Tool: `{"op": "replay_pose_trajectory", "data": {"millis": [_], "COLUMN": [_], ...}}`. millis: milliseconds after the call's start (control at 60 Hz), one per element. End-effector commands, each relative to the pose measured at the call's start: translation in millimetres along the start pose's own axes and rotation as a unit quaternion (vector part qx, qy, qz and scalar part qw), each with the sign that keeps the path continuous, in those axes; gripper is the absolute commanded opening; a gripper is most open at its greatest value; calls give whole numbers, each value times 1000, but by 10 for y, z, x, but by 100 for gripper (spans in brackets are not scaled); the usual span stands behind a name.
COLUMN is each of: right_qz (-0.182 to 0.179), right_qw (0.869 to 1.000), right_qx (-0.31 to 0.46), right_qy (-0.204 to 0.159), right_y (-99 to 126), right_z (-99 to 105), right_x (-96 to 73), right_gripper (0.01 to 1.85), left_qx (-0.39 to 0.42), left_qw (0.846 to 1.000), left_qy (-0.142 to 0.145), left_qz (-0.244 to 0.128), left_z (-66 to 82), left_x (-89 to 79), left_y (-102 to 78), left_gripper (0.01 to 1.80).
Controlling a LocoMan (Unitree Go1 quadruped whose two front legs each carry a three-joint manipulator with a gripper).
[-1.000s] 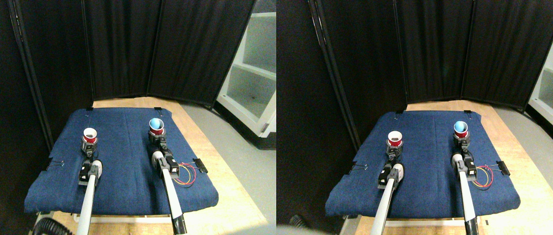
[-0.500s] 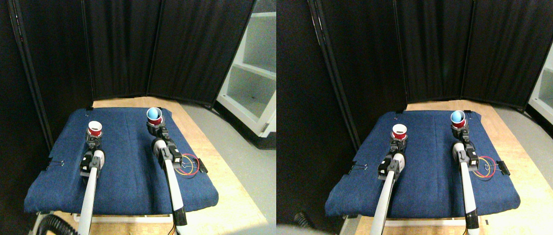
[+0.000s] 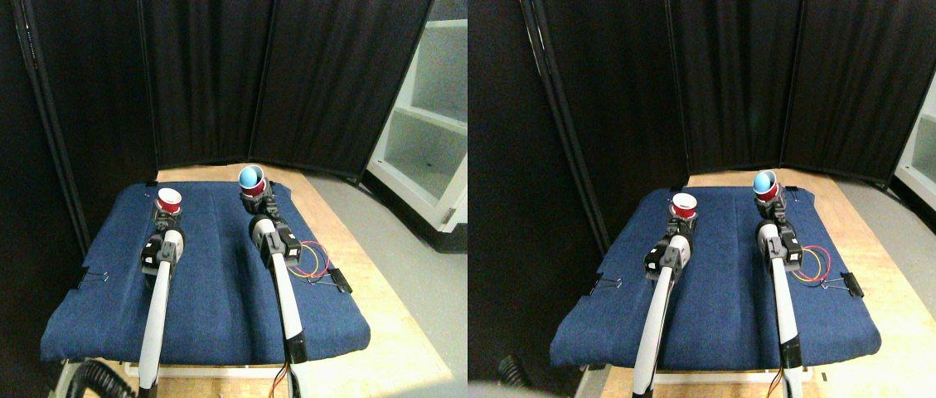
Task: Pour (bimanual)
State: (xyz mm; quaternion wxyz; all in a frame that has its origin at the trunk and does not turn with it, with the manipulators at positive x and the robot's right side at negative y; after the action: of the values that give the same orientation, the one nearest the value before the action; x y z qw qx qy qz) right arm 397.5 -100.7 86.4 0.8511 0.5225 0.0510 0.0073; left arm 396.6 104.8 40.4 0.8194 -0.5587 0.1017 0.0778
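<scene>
Black curtain panels close off the back of the scene, and in front of them a blue cloth (image 3: 210, 290) covers the table, with white shelving (image 3: 426, 108) off to the right. The left gripper (image 3: 167, 217) pinches the base of a red cup with a white inside (image 3: 168, 199); the cup sits directly above the jaws, lifted clear of the cloth and nearly upright, probably to serve as the receiver. To its right, and a little farther from the robot, the right gripper (image 3: 256, 197) pinches a red cup with a blue inside (image 3: 250, 178), again just above the jaws, with its mouth tipped toward the left cup. That lean suggests this is the pouring cup, raised higher so its contents can fall across. The two cups are apart, so the pour looks not yet begun. Just right of the right arm, loose coloured wires (image 3: 310, 261) lie on the cloth beside a black clip (image 3: 341, 280).
</scene>
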Motion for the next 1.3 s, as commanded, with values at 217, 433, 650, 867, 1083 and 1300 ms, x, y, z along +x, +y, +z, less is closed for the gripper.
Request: {"op": "replay_pose_trajectory", "data": {"millis": [217,433,650,867,1083,1300], "right_qz": [24,35,39,35,55,47], "right_qw": [1000,997,995,993,988,982], "right_qx": [-15,-69,-77,-97,-128,-173], "right_qy": [8,24,45,49,66,62], "right_y": [270,360,459,535,556,548], "right_z": [13,-3,-46,-87,-113,-136], "right_x": [76,108,122,109,122,156], "right_gripper": [33,33,33,33,33,33], "left_qx": [32,34,33,34,32,21], "left_qw": [999,998,998,996,996,995], "left_qy": [21,46,60,80,87,100], "left_qz": [-20,-11,-11,-17,-15,-12], "left_z": [-112,-270,-388,-474,-549,-611], "left_x": [39,22,13,-16,-49,-104], "left_y": [-322,-428,-526,-634,-708,-741], "left_gripper": [33,33,33,33,33,33]}}
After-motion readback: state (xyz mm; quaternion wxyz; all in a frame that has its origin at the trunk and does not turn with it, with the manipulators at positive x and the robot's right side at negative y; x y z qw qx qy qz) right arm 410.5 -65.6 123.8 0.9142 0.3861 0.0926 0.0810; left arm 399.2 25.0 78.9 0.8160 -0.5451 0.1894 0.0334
